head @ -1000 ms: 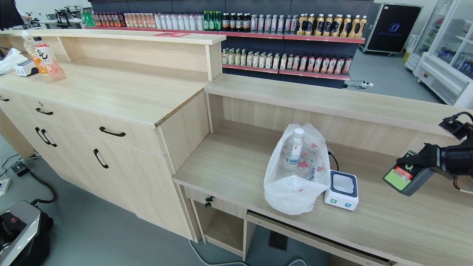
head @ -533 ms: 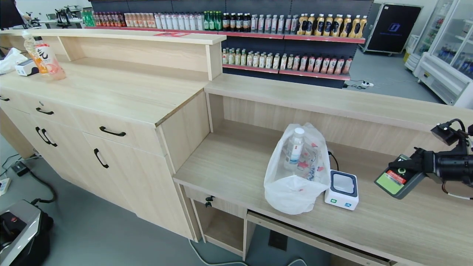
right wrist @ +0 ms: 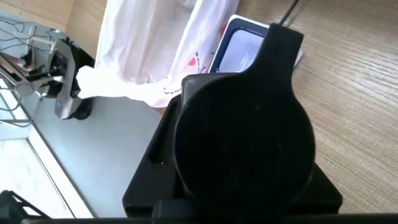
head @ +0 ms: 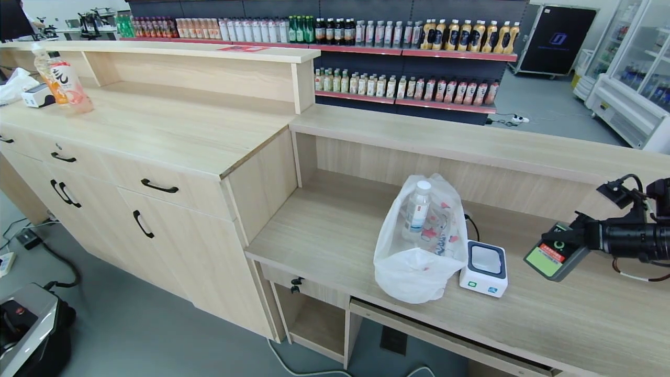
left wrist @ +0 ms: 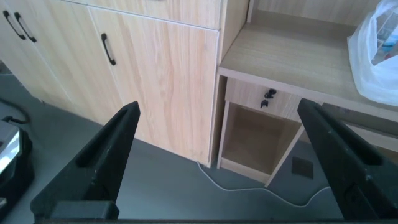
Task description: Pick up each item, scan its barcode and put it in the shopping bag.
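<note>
Hanging clear above the surface (head: 576, 324), the dark box (head: 554, 256) with its green label is clenched at its far end in the right tool (head: 569, 236). Its long axis slants from that grip down toward the robot's left, label face up. The white scanner (head: 484, 268) sits on the surface to the robot's left of the box, near but apart from it, its window facing up. Just beyond the scanner, on the same side, stands the shopping bag (head: 419, 262) with a bottle (head: 417, 209) upright inside.

The next move probably calls for a short carry leftward and a turn of the barcode face down to the window; which face bears the barcode I cannot tell.

The left tool (left wrist: 217, 162) hangs over the floor with jaws spread and empty, well apart, so the right arm is the nearer.
</note>
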